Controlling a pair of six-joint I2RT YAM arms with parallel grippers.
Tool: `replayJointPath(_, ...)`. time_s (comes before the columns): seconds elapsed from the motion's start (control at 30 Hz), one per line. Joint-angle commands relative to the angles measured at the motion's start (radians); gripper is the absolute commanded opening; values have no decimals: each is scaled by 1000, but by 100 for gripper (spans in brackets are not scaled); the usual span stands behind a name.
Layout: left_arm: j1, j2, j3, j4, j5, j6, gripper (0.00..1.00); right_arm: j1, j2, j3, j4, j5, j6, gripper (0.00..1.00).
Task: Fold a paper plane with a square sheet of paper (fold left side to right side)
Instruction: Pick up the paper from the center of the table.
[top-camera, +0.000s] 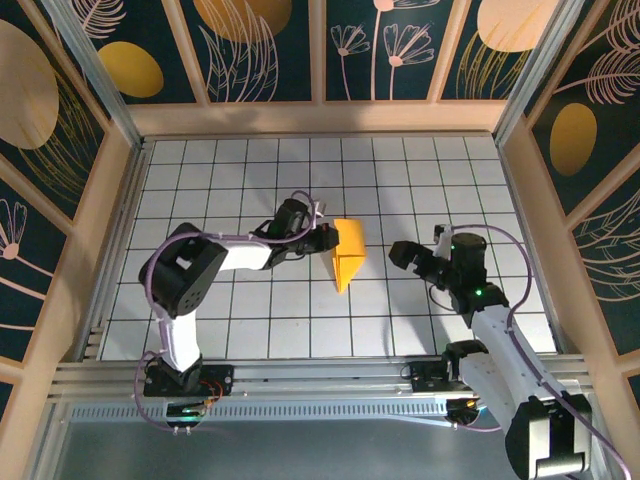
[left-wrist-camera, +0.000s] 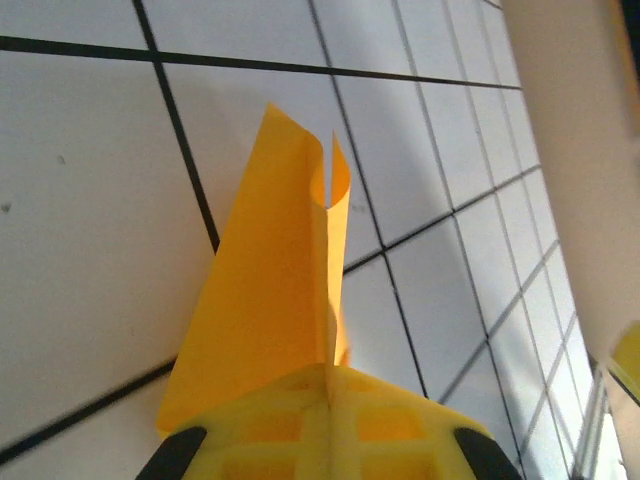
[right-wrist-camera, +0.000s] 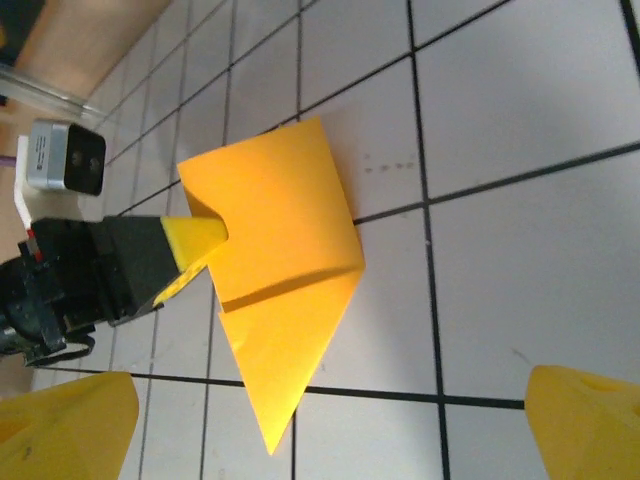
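In the top view the left claw (top-camera: 333, 244) is too small for its fingertips to be made out, and it covers the 9 o'clock edge of the sheet of paper (top-camera: 348, 256). The left wrist view settles the grip. The yellow fingers (left-wrist-camera: 260, 435), cut off by the bottom edge, are pressed together with the paper pinched in the seam between them, so the claw is clamped on the sheet. The part of the paper inside the grip is hidden. From there the sheet rises toward 12 o'clock as two layers that curl apart at the top.

The right wrist view gives the shape more plainly. There is a squarish upper flap, a crease across the middle, and a triangle tapering to a point at 6 o'clock. One yellow finger of the left claw bites the flap at its 9 o'clock side. The right claw (top-camera: 418, 250) shows its own fingertips (right-wrist-camera: 585, 420) there, cropped at the two bottom corners and far apart: wide open.

Seen from above, the paper sits near the middle of the tiled table (top-camera: 230, 180). The left arm rises from its base at 7 o'clock, bends at the elbow and reaches toward 3 o'clock. The right claw is at 3 o'clock of the paper, apart from it, and its arm reaches in from 5 o'clock.
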Motion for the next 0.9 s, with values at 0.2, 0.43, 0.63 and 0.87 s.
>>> replayJointPath(0.2, 31, -150, -194, 180, 199, 113, 0, 17, 110, -72, 288, -234, -14, 99)
replayJointPath(0.43, 34, -217, -285, 237, 273, 150, 0, 113, 283, -96, 467, -295, -55, 99)
replayJointPath(0.63, 33, -215, -321, 290, 307, 147, 0, 176, 460, -69, 575, -330, -119, 97)
replayJointPath(0.87, 34, -193, -341, 345, 313, 120, 0, 221, 650, -38, 780, -364, -104, 94)
